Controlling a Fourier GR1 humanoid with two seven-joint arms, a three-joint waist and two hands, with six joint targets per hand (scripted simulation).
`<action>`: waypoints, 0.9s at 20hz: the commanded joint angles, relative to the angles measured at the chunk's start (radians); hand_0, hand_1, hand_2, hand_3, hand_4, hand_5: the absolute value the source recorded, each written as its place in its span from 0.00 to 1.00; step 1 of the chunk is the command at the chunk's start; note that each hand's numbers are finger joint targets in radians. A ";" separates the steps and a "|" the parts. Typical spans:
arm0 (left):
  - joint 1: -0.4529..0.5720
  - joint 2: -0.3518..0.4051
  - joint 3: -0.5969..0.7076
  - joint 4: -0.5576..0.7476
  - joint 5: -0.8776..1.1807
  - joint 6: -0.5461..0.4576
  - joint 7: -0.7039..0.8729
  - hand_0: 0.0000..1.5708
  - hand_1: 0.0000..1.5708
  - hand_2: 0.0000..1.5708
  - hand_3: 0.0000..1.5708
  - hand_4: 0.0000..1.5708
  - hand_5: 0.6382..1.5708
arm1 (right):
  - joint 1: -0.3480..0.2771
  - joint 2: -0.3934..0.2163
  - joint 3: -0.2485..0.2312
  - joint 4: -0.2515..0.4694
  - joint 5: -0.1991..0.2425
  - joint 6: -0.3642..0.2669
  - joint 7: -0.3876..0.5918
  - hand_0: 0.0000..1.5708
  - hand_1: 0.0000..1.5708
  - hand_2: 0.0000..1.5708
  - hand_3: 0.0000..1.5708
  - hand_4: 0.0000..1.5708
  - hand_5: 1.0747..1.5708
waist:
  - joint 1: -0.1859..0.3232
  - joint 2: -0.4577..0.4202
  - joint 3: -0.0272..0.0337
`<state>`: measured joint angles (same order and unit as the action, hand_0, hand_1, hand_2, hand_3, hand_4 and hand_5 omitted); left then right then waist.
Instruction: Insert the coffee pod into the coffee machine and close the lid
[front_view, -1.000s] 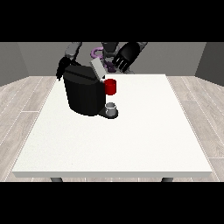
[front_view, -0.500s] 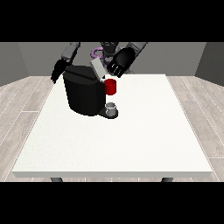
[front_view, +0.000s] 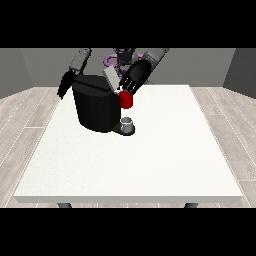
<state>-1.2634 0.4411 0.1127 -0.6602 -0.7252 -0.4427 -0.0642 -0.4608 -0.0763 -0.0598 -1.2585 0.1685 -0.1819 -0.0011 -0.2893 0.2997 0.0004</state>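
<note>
The hand at the view's right (front_view: 134, 77) hovers just to the right of the raised lid (front_view: 111, 79) — fingers straight, gripping nothing. The machine (front_view: 96, 102) sits below it; the other hand (front_view: 65, 86) hangs beside it, its fingers unreadable.

Hand at view's right (front_view: 134, 77) lowered from behind machine to grey lid (front_view: 110, 78), fingers near red part (front_view: 126, 99).

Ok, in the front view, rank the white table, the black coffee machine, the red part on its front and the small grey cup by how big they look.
Largest to smallest:
1. large white table
2. black coffee machine
3. red cylindrical part on the machine's front
4. small grey cup under it

The last two look nearly alike, so their order is uncertain.
</note>
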 joint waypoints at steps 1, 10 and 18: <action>0.008 -0.014 -0.003 0.017 -0.015 0.029 0.007 0.76 0.76 0.79 0.77 0.28 1.00 | -0.003 -0.004 0.008 -0.012 -0.008 0.022 0.016 0.00 0.00 0.00 0.00 0.00 1.00 | -0.017 -0.003 -0.0001; 0.011 -0.029 -0.018 -0.001 -0.030 0.057 -0.035 0.77 0.77 0.80 0.76 0.27 1.00 | -0.032 -0.025 -0.041 0.020 -0.027 0.008 0.002 0.00 0.00 0.00 0.00 0.00 1.00 | 0.016 0.015 -0.0001; -0.038 0.009 0.007 0.026 -0.023 0.026 -0.036 0.76 0.76 0.78 0.74 0.23 1.00 | -0.008 -0.025 -0.018 0.014 -0.018 0.026 -0.011 0.00 0.00 0.00 0.00 0.00 1.00 | -0.013 0.009 0.0000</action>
<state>-1.2799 0.4452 0.1204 -0.6352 -0.7456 -0.4061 -0.0952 -0.4573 -0.0862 -0.0686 -1.2537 0.1575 -0.1700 -0.0038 -0.3008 0.3047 0.0000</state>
